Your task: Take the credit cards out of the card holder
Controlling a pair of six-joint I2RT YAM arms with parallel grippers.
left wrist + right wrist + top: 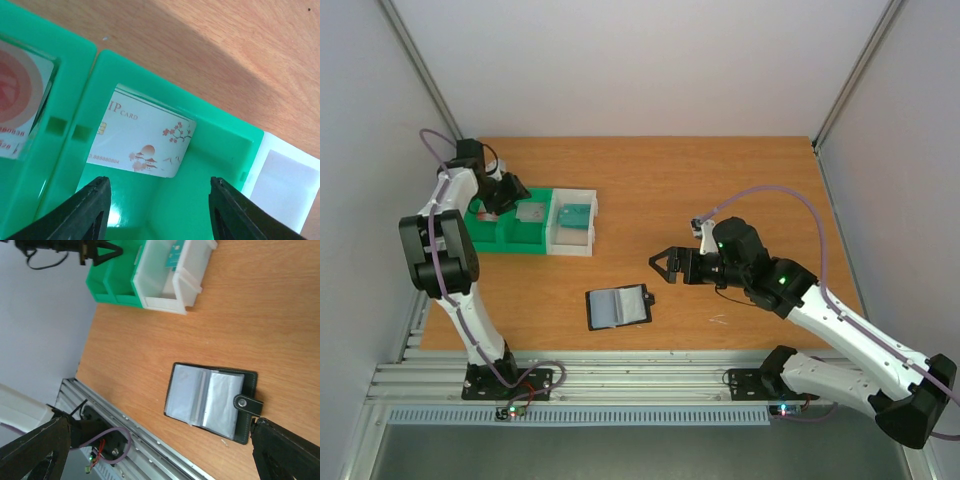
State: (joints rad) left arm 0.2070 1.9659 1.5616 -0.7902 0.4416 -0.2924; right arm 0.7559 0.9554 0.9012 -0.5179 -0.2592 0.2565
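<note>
the tabletop [720,180] is showing warm orange-brown wood grain. the card holder [619,307] is lying black, its inner pockets gleaming pale grey-blue. the green tray [505,246] is glowing bright green beside the white tray [570,247], which is holding a teal-green card [576,215]. a white card [142,140] is carrying reddish-brown blossoms and a pagoda print. a pink-ringed card [15,95] is showing a red-pink circle.

Overhead and 2 wrist cameras all see the green tray [505,246] [165,210] [112,287].
</note>
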